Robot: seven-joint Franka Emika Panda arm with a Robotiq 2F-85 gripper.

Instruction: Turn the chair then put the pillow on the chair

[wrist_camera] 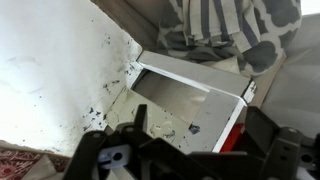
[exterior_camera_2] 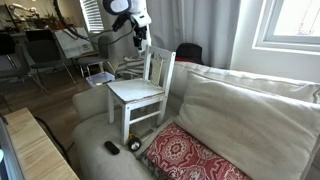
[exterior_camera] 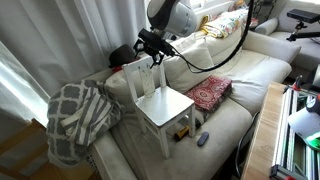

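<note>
chair point(exterior_camera: 165, 105): centre frame, looks light, stiff wood; I'd grab its top back rail.
gripper point(exterior_camera: 152, 48): upper centre, jaws apart, just over that rail.

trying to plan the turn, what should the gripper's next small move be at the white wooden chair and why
Probably ease the gripper down onto the top rail of the small white wooden chair and close. It hovers by the slatted back, jaws seemingly open and empty in the wrist view, so turning needs a hold first.
</note>
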